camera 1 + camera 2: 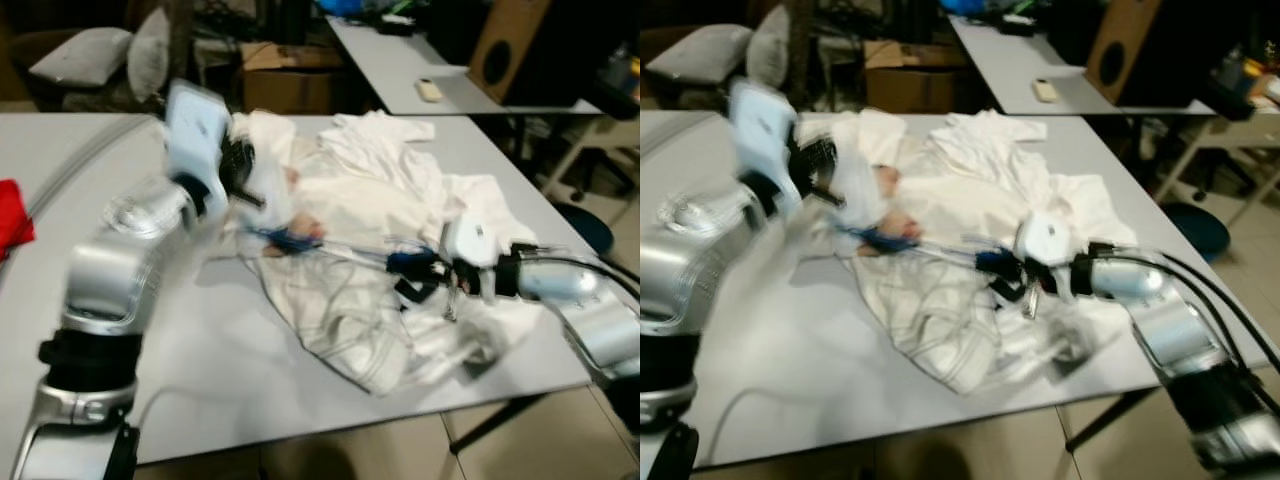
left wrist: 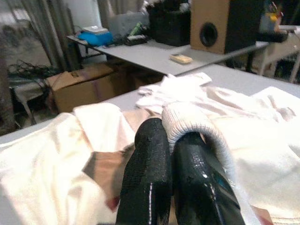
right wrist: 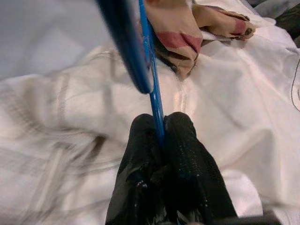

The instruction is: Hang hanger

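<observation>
Left eye view: a cardboard box (image 1: pixel 285 75) sits on the floor behind the grey bench (image 1: pixel 200 370), its contents too dim to tell; on the bench lies a heap of white garments (image 1: pixel 370 220), with a red cloth (image 1: pixel 12 218) at the bench's left edge; a second bench (image 1: pixel 400 70) behind carries a small pale device (image 1: pixel 429 90), and a brown loudspeaker (image 1: pixel 505 45) stands beside it; grey cushions (image 1: pixel 100 55) lie far left; the left pincer (image 1: pixel 240 165) is raised over the upper left part of the heap, blurred; the right pincer (image 1: pixel 425 272) reaches in from the right and meets the blue hanger (image 1: pixel 300 238), which lies across the middle of the garments

Right eye view: the same scene; the tiled floor (image 1: pixel 990 450) shows below the bench edge, and a round blue seat (image 1: pixel 1195 228) stands to the right

Left wrist view: the left pincer (image 2: pixel 171 154) has its fingers (image 2: pixel 145 173) pressed together, with a ribbed white collar or cuff (image 2: pixel 197 124) looped over one finger; whether the cloth is truly pinched I cannot tell; a striped pink-and-tan cloth (image 2: pixel 103 171) lies beneath

Right wrist view: the right pincer (image 3: pixel 161 136) is clenched on the thin blue bar of the hanger (image 3: pixel 150 84), which runs away from it over the white cloth (image 3: pixel 234 117), toward a tan piece with red stripes (image 3: pixel 178 33)
</observation>
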### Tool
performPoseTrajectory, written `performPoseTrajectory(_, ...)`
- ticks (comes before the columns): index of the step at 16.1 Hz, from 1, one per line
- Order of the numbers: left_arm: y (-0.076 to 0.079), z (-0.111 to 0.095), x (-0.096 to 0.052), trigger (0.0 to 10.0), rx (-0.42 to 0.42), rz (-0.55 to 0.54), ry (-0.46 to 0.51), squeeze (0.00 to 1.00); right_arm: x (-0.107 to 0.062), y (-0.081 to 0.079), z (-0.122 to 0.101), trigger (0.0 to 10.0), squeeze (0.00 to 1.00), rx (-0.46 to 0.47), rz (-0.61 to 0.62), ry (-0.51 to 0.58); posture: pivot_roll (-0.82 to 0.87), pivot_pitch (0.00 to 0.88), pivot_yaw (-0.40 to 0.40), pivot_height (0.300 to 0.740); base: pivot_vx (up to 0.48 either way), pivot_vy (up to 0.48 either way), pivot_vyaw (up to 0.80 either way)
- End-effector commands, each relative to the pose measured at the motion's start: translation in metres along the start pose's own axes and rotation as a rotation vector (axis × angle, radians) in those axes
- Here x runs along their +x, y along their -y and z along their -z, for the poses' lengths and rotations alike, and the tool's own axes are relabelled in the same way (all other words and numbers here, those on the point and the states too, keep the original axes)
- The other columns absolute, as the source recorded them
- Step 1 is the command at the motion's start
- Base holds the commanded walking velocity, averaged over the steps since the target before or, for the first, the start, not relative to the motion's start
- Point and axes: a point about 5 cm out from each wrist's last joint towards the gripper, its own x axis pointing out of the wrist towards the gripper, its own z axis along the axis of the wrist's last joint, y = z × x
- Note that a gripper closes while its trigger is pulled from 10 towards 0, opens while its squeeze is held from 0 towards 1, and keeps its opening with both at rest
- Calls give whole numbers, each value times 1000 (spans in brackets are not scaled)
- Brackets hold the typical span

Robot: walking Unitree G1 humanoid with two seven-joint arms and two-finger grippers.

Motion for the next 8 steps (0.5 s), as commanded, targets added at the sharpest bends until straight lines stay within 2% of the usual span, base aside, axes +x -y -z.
performPoseTrajectory(1,0,-8,3,10000,28,-11,25,0,-11,6,-13,10000,0,-23,6,29,44,0,-51,740,0,0,0)
performPoseTrajectory(4,-11,-4,14,10000,78,-61,-4,0,-29,-8,-28,10000,0,0,-80,60,50,0,-40,740,0,0,0)
performPoseTrajectory(6,-21,5,18,10000,105,-118,-46,0,-38,-12,-36,10000,0,-15,-84,71,47,0,-34,740,0,0,0)
performPoseTrajectory(8,-40,23,24,10000,97,-178,-103,0,-57,-12,-45,10000,0,35,-95,91,45,0,-29,740,0,0,0)
